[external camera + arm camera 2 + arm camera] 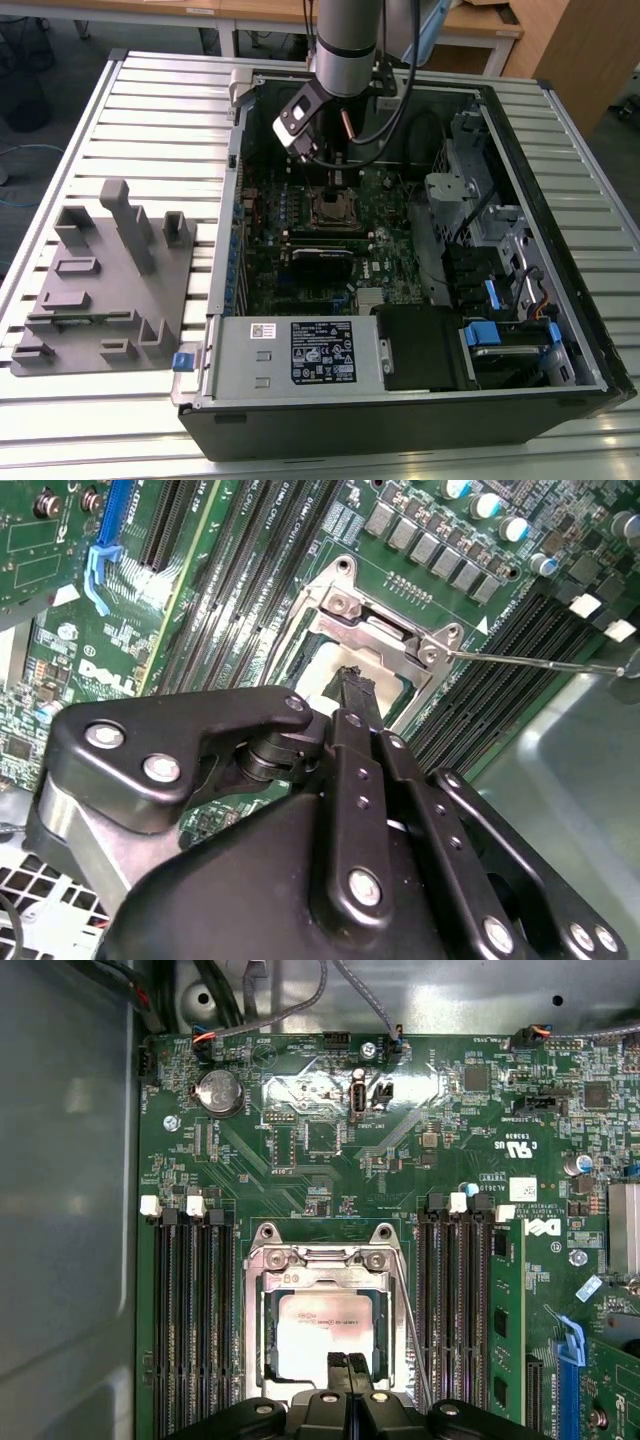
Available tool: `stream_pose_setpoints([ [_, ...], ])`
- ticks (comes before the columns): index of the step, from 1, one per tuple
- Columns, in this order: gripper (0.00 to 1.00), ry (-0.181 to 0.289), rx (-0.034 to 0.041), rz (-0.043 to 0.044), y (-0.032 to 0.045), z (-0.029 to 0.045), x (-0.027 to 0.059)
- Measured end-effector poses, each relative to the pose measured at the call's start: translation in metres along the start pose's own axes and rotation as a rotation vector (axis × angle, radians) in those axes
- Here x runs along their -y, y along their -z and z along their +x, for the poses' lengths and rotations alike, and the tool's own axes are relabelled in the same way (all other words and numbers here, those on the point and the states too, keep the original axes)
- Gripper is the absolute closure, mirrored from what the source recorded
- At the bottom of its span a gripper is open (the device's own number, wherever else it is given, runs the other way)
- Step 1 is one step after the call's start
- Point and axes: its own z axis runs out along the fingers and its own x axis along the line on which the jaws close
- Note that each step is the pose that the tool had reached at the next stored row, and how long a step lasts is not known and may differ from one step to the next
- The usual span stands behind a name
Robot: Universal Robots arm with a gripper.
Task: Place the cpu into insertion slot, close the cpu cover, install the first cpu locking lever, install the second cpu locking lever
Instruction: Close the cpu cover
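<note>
The claw (349,1362), fingers (340,1368) pinched together with nothing visibly between them, is hanging directly over one edge of the cpu (325,1325), which is sitting in the insertion slot (270,1345) with the cpu cover (330,1258) lying flat around it; a thin lever (530,662) is jutting out from one corner.

First wrist view: pincer (348,1362) hides one edge of the chip (322,1328). Exterior view, top centre: arm (347,40) cut off by frame.
</note>
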Motion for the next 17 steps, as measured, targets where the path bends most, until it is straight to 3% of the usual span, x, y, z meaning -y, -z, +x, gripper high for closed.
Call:
stream_pose_setpoints([
  [10, 0.9, 0.127, -0.0026, -0.0009, 0.0, 0.0, 0.0],
  [17, 0.9, 0.134, -0.0028, -0.001, 0.0, 0.0, 0.0],
])
